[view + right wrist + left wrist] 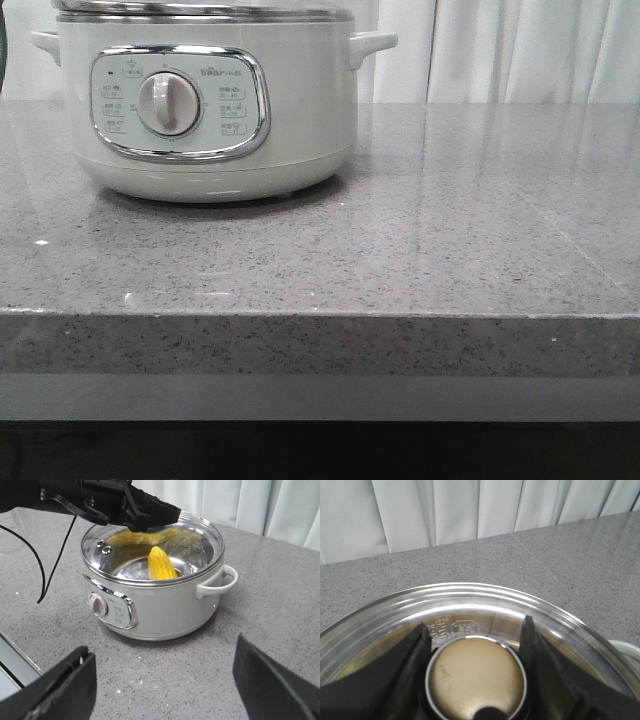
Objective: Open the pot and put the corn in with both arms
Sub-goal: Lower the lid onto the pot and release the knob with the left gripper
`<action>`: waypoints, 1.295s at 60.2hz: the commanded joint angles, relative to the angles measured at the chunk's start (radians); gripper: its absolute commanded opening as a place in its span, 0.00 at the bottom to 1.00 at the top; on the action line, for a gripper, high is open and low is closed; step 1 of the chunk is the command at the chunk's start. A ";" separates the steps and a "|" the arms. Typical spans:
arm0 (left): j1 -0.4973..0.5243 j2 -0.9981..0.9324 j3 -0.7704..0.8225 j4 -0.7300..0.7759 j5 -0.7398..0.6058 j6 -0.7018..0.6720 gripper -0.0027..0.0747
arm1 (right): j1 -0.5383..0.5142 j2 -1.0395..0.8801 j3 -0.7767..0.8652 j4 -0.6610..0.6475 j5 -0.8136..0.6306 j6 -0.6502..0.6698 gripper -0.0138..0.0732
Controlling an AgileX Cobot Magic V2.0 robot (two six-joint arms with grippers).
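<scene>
The pale-green pot stands at the back left of the grey counter, its dial facing me. In the right wrist view the pot carries its glass lid, and the yellow corn shows through the glass, leaning inside. My left gripper sits on top of the lid. In its own view the left gripper has its black fingers against both sides of the lid knob, with the lid spread around it. My right gripper hangs open and empty over the counter in front of the pot.
A white curtain hangs behind the counter. The counter's front edge runs across the front view. A black cable droops from the left arm beside the pot. Bare grey counter lies to the pot's right.
</scene>
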 commanded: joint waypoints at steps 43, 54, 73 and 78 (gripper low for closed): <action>-0.007 -0.138 -0.047 -0.037 -0.057 -0.003 0.64 | -0.003 -0.007 -0.024 -0.005 -0.079 -0.007 0.83; -0.007 -0.282 -0.047 -0.037 0.122 -0.003 0.64 | -0.003 -0.007 -0.024 -0.005 -0.079 -0.007 0.83; -0.007 -0.579 0.109 0.002 0.357 -0.001 0.64 | -0.003 -0.007 -0.024 -0.005 -0.079 -0.007 0.83; -0.007 -0.671 0.207 0.002 0.348 -0.001 0.64 | -0.003 -0.007 -0.024 -0.005 -0.079 -0.007 0.83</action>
